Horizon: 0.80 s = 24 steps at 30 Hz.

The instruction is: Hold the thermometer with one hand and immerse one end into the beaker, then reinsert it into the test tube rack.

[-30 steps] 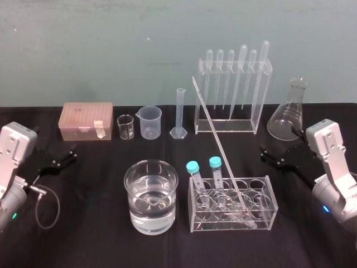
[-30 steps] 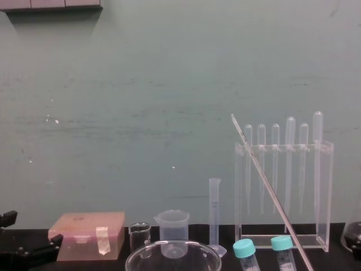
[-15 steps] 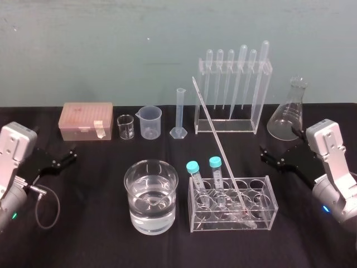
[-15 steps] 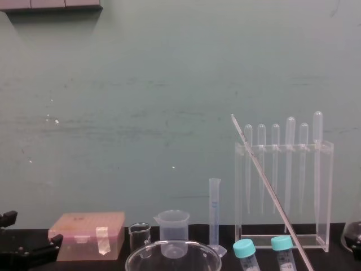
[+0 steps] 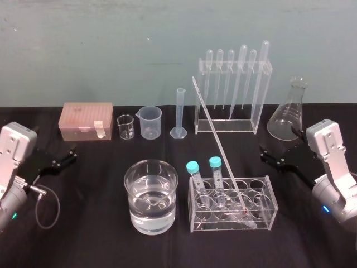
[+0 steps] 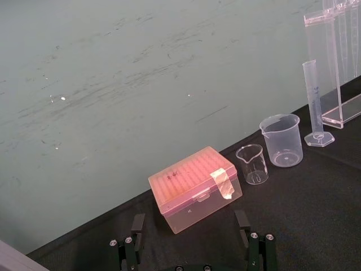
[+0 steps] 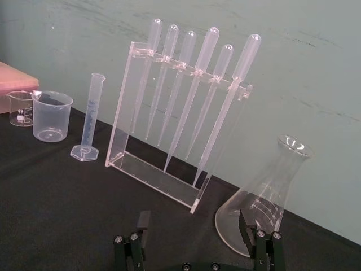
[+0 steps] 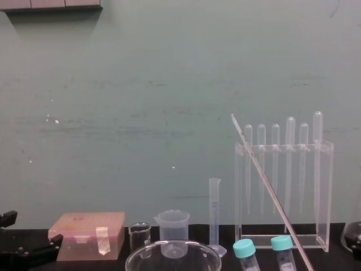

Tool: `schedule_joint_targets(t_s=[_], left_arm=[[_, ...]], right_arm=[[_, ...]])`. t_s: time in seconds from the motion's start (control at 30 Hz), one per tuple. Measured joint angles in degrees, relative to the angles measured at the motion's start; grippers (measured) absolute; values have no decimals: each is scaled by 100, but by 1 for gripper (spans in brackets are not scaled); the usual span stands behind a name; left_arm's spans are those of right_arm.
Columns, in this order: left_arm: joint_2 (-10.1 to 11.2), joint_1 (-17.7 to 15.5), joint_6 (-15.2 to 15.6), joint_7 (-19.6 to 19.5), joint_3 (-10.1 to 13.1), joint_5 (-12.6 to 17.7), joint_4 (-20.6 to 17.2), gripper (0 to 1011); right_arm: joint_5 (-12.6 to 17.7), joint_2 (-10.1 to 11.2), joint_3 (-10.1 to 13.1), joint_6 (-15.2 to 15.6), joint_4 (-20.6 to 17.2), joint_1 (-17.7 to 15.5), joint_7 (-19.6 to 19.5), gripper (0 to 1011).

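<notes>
You are looking at a step that is not yet begun: the thermometer (image 5: 217,142) is leaning in the low clear test tube rack (image 5: 262,222) at lower centre of the head view. Its foot is sitting among the holes to the right of the two blue-capped tubes (image 5: 215,163), and its top is slanting up and to the left, crossing in front of the tall pipette stand (image 5: 234,125). The beaker (image 5: 139,218), part filled with clear liquid, is standing just to the left of the rack. The right tool (image 5: 266,154) is hovering at the right edge of the frame with its fingers apart and nothing between them; it is the nearer one, so I judge it the better choice. The left tool (image 5: 70,154) is waiting at the left edge, likewise spread and empty. When you are going in, be aiming for the bare stretch of rod above the capped tubes, coming from the right so that you are not knocking them. Be closing gently, since thin glass is likely slippery and brittle, and be drawing the rod out along its own slant rather than straight up, so that it is not levering against the hole
</notes>
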Motion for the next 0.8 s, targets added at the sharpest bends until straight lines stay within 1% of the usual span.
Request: schedule_joint_targets(t_s=[0.8], left_arm=[[0, 0, 0, 0, 0, 0, 0, 1008]], right_arm=[[0, 0, 0, 0, 0, 0, 0, 1003]])
